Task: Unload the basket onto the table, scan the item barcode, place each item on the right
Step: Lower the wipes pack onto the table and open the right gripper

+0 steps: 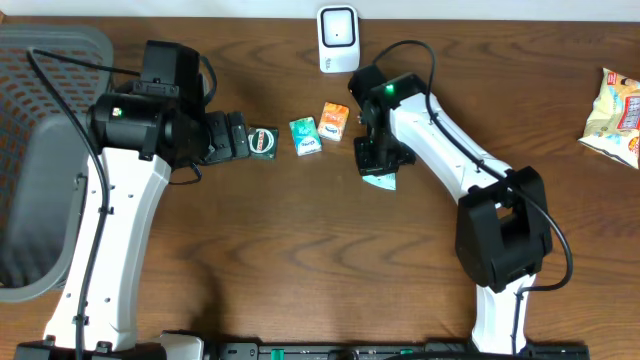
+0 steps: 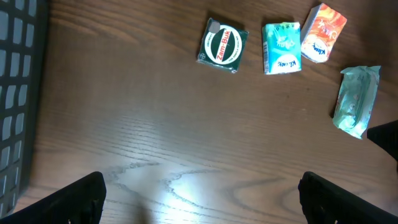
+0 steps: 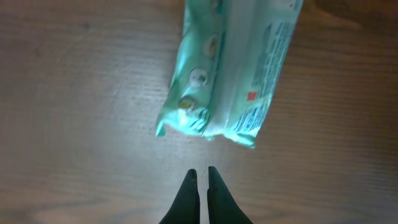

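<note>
A mint-green wipes pack (image 3: 230,68) lies flat on the wooden table, just beyond the tips of my right gripper (image 3: 200,174), which is shut and holds nothing. From overhead, only a corner of the pack (image 1: 381,181) shows under the right gripper (image 1: 378,163). The white barcode scanner (image 1: 338,38) stands at the table's back edge. My left gripper (image 2: 202,200) is wide open over bare wood, short of a green Zam-Buk tin (image 2: 221,48). In the left wrist view the pack (image 2: 356,101) lies at the right.
A green tissue pack (image 1: 305,136) and an orange pack (image 1: 334,121) lie between the tin (image 1: 263,141) and the right arm. A grey basket (image 1: 40,150) fills the left side. A snack bag (image 1: 615,115) lies at the far right edge.
</note>
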### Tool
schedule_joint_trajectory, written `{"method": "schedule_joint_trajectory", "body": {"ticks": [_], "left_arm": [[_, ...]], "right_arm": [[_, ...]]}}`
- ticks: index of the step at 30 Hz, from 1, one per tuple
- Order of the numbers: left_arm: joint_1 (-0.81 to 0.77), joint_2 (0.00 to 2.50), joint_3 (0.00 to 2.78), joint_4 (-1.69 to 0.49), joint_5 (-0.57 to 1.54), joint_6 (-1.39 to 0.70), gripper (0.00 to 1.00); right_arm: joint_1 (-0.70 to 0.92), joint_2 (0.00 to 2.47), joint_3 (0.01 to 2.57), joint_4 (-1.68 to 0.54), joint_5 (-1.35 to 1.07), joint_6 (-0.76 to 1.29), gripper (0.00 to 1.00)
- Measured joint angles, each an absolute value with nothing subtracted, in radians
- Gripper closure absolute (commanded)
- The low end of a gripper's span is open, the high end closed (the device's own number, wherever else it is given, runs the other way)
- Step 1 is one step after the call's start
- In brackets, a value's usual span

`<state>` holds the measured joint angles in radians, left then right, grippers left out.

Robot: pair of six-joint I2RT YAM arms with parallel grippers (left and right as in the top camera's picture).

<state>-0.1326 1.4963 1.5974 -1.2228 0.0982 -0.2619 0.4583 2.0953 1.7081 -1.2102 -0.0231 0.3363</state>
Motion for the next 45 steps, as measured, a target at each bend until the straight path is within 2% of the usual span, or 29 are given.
{"method": "schedule_joint_trajectory", "body": {"ticks": [10, 21, 31, 33, 35, 37, 38, 45], "left_arm": [[-0.133, 1.496, 1.597, -1.223, 0.098, -0.262, 0.02], [-0.133, 1.496, 1.597, -1.223, 0.098, -0.262, 0.02], [-0.133, 1.496, 1.597, -1.223, 0.098, -0.262, 0.02], [-0.133, 1.496, 1.597, -1.223, 0.098, -0.262, 0.02], [-0.133, 1.496, 1.597, -1.223, 0.098, -0.262, 0.02], [-0.133, 1.496, 1.597, -1.223, 0.098, -0.262, 0.02], [-0.133, 1.496, 1.597, -1.223, 0.098, -0.262, 0.02], [-0.133, 1.496, 1.597, -1.223, 0.098, -0.262, 0.02]], "right_arm": [[0.412, 2.095, 1.689, -1.157, -0.018, 0.376, 0.99], [0.434, 2.054, 1.436, -0.815, -0.025, 0.475, 0.99], [0.423, 2.038, 1.441, -1.04, -0.022, 0.448, 0.99], [0.411, 2.038, 1.463, -1.075, -0.021, 0.431, 0.86], [0.395, 2.034, 1.502, -1.084, -0.019, 0.407, 0.59], [0.377, 2.023, 1.538, -1.084, -0.019, 0.397, 0.42], [0.367, 2.014, 1.553, -1.089, -0.02, 0.39, 0.38], [0.255, 1.977, 1.562, -1.144, -0.05, 0.318, 0.38]]}}
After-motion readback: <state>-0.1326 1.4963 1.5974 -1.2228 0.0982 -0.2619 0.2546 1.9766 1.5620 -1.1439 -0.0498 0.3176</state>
